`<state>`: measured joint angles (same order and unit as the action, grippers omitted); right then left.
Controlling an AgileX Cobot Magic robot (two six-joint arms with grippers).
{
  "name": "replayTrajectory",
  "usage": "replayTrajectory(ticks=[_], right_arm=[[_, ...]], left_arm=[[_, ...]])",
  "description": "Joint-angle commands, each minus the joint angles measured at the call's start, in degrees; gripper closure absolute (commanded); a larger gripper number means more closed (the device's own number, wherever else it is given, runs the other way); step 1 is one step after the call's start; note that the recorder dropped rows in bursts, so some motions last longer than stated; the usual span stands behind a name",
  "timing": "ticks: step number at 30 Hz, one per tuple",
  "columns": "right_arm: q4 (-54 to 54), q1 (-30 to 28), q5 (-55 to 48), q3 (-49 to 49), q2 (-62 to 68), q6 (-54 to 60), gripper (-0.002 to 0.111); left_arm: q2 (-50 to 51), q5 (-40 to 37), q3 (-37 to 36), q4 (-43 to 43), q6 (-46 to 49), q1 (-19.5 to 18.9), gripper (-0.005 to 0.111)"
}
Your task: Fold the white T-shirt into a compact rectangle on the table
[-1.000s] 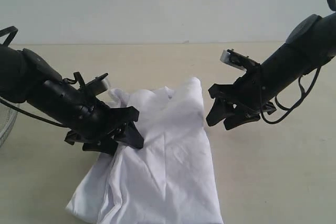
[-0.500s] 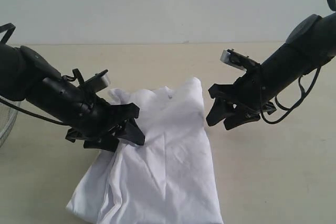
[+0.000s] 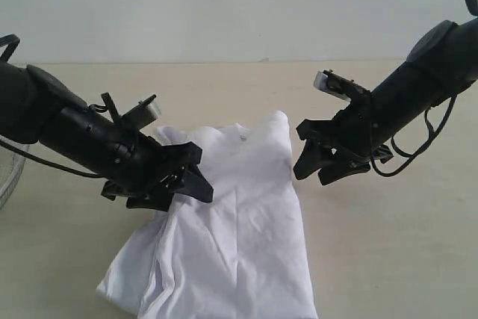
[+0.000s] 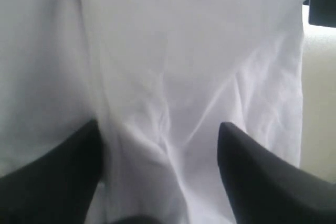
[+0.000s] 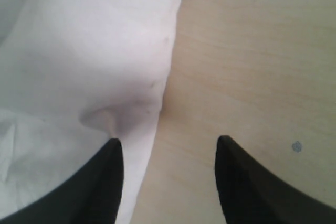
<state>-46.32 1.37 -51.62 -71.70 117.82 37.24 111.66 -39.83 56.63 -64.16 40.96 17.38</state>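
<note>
Here the left hand [image 3: 196, 175], spread wide and empty, hovers over the left side of the white T-shirt [image 3: 243, 222], likely lining up a pinch; the right hand [image 3: 302, 151], less widely open, straddles its right edge. The shirt lies rumpled, print hidden, on the table [image 3: 388, 259].

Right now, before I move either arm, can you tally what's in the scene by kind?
white T-shirt: 1
grippers: 2, the left gripper and the right gripper, both open
wire basket: 1, only its edge in view
table: 1
Total: 5
</note>
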Motion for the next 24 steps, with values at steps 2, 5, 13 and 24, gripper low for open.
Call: replayTrajectory(ticks=[2, 5, 13, 24], right_arm=[[0.4, -0.2, 0.1, -0.2, 0.0, 0.4, 0.061], [0.4, -0.2, 0.1, -0.2, 0.0, 0.4, 0.061], [0.4, -0.2, 0.0, -0.2, 0.0, 0.4, 0.061], [0.4, -0.2, 0.1, -0.2, 0.0, 0.4, 0.061]], left_arm=[[-1.3, -0.7, 0.7, 3.5, -2.2, 0.5, 0.052], [-1.6, -0.6, 0.7, 3.8, -2.6, 0.5, 0.054], [-3.0, -0.2, 0.7, 3.7, -2.6, 0.5, 0.054], [-2.9, -0.7, 0.7, 3.2, -2.6, 0.5, 0.055]])
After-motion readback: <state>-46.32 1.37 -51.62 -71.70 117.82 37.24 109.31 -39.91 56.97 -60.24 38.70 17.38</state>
